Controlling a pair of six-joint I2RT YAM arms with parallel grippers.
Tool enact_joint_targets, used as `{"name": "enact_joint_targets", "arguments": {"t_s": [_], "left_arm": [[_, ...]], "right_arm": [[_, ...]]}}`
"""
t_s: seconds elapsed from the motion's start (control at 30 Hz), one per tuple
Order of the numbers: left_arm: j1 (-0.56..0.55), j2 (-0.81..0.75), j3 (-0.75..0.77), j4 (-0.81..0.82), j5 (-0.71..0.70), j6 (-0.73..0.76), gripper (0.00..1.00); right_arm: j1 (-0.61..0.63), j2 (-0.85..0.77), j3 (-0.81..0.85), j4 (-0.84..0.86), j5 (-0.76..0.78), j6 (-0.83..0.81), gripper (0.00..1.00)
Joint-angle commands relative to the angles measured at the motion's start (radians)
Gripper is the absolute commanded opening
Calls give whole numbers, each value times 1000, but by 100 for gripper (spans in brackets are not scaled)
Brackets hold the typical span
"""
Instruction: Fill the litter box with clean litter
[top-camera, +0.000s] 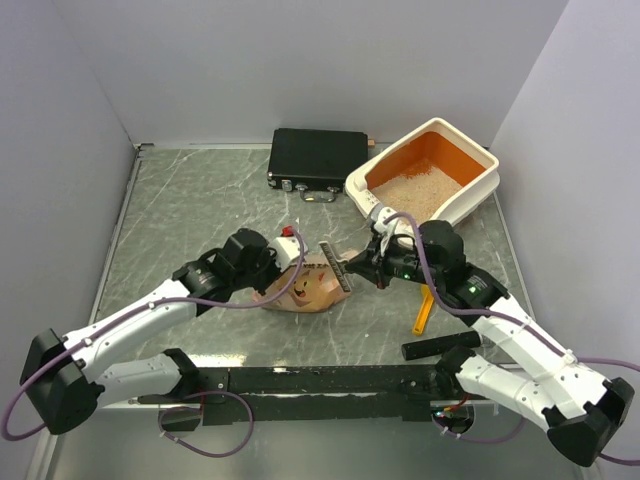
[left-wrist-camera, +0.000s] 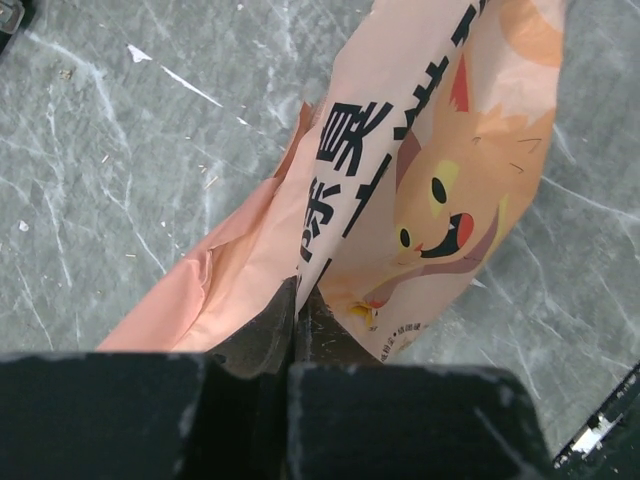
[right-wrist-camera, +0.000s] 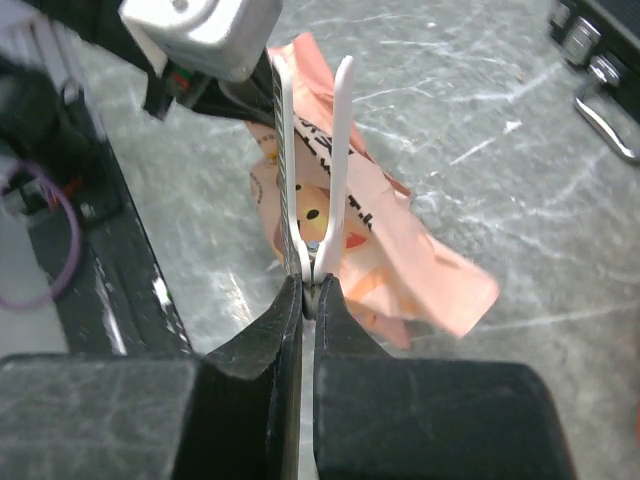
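The litter box (top-camera: 478, 192) lies beyond the right gripper (top-camera: 362, 268), well apart from it. The box is cream outside and orange inside, and pale sandy clean litter (top-camera: 420, 188) covers part of its floor. Between the two grippers sits a crumpled paper bag (top-camera: 305, 290). The left gripper (left-wrist-camera: 297, 300) is clamped on the bag's edge. The right wrist view shows its fingers pinching the end of a white clip (right-wrist-camera: 340, 150) with two bars. The left wrist view shows the bag's printed cat.
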Motion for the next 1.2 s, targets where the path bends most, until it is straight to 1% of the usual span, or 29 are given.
{"name": "enact_joint_targets", "arguments": {"t_s": [0.0, 0.07, 0.1, 0.13, 0.2, 0.33, 0.43, 0.47, 0.5, 0.7, 0.93, 1.17], "left_arm": [[-53, -88, -31, 17, -9, -12, 1], [-79, -128, -55, 26, -9, -16, 1], [-87, -145, -66, 33, -9, -21, 1], [-99, -159, -86, 46, -9, -21, 1], [-114, -194, -100, 57, -46, -18, 1], [-134, -225, -115, 68, -75, -18, 1], [-142, -228, -109, 66, -83, -24, 1], [-142, -226, -111, 68, -89, -25, 1], [-143, -226, -114, 71, -97, -25, 1], [-145, -205, -109, 68, -111, -33, 1], [-145, -205, -104, 63, -111, -38, 1], [-145, -214, -106, 63, -108, -39, 1]], "right_arm": [[-22, 14, 4, 198, -245, -247, 0], [-45, 47, 22, 211, -314, -283, 0], [-71, 55, 33, 221, -392, -305, 0], [-85, 72, 36, 246, -430, -315, 0], [-106, 89, 38, 266, -528, -335, 0], [-139, 141, 36, 279, -638, -341, 0], [-146, 143, -22, 417, -713, -295, 0], [-146, 144, -33, 465, -724, -278, 0], [-145, 147, -47, 474, -734, -272, 0], [-146, 184, -50, 491, -725, -293, 0], [-145, 210, -48, 470, -687, -361, 0], [-154, 248, -82, 519, -673, -365, 0]]}}
